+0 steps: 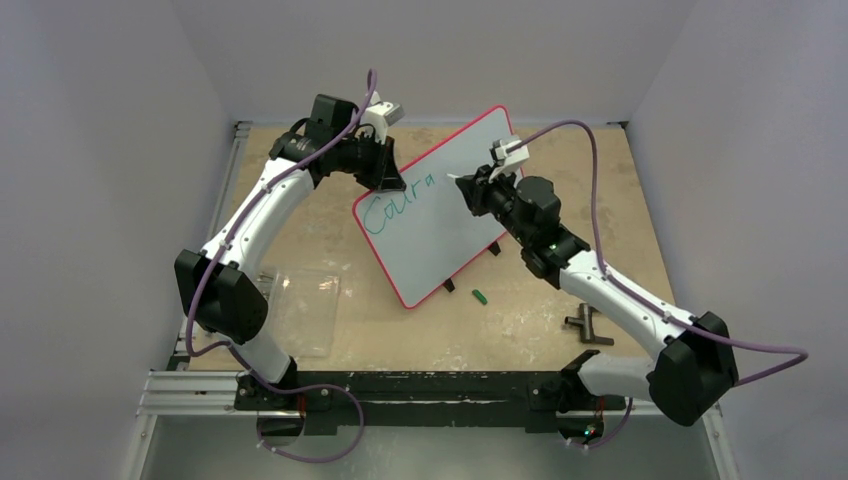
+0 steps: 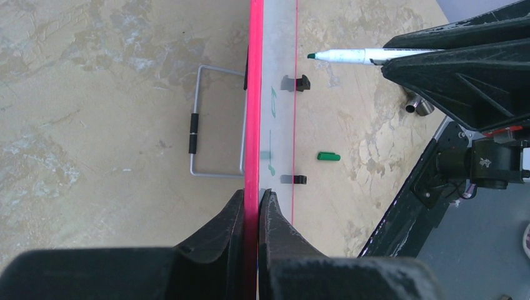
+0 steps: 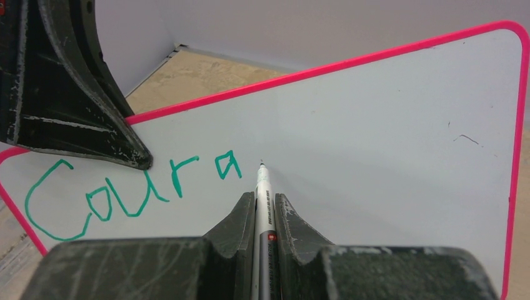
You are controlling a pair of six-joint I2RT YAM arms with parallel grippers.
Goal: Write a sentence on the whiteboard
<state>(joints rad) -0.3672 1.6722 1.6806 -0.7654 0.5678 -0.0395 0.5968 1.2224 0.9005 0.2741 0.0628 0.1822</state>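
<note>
Support is being given from the left: the left gripper point(image 2: 253, 195) is being pressed shut on the pink rim of the whiteboard point(image 3: 375, 137), one finger on each face, evidently so that the board, which is being propped at a tilt on a wire stand point(image 2: 192, 132) near the middle of the table point(image 2: 94, 94), is not being pushed back under the pen. Across the board's upper left the sentence point(image 3: 134, 199) is being written in green; only "Coura" is showing, so most of the wording is judged undone. Just right of the last letter the tip of the marker point(image 3: 260, 181) is being pointed at the board, though contact cannot be told. The marker is being clamped between the fingers of the right gripper point(image 3: 264, 199), in line with them, probably for steady strokes. Below the board, a green cap point(image 1: 479, 296) is lying on the table
</note>
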